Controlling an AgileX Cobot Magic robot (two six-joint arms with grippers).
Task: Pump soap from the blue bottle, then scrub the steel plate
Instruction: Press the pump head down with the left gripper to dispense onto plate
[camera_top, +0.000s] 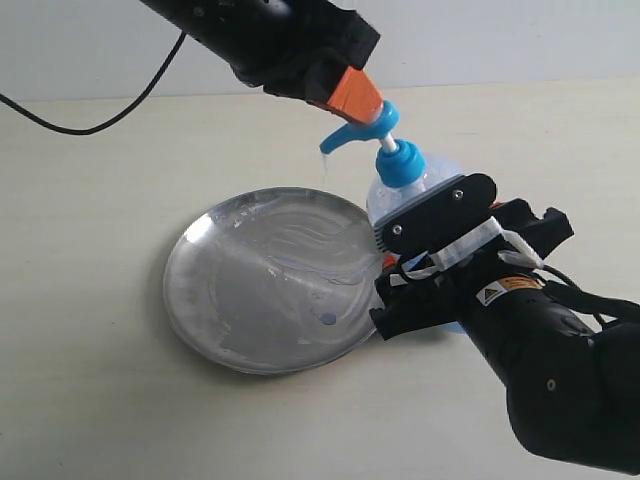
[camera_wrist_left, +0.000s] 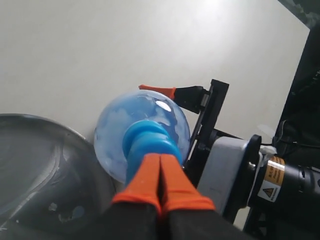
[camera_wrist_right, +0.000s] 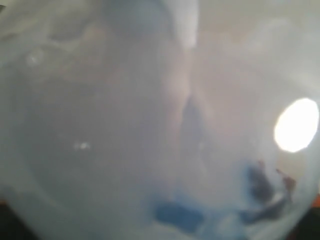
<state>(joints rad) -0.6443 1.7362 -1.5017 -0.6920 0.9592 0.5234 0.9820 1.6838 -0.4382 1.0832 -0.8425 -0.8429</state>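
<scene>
The blue bottle (camera_top: 412, 178) stands at the right rim of the steel plate (camera_top: 215, 290). My left gripper (camera_top: 358, 94) comes down from the top, its orange fingertips (camera_wrist_left: 161, 176) shut together and resting on the blue pump head (camera_wrist_left: 150, 142). The spout hangs over the plate with a thin thread of soap (camera_top: 323, 152) at its tip. My right gripper (camera_top: 383, 278) is shut on the bottle's body, one black finger (camera_top: 432, 212) across its front. A small blue soap blob (camera_top: 328, 319) lies on the streaky plate (camera_wrist_left: 30, 170). In the right wrist view the blurred bottle (camera_wrist_right: 150, 125) fills the picture, hiding the fingers.
A black cable (camera_top: 90, 126) trails over the beige table at the far left. The bulky black right arm (camera_top: 570, 380) takes up the front right corner. One orange-tipped finger (camera_wrist_left: 159, 90) of the right gripper shows beyond the bottle.
</scene>
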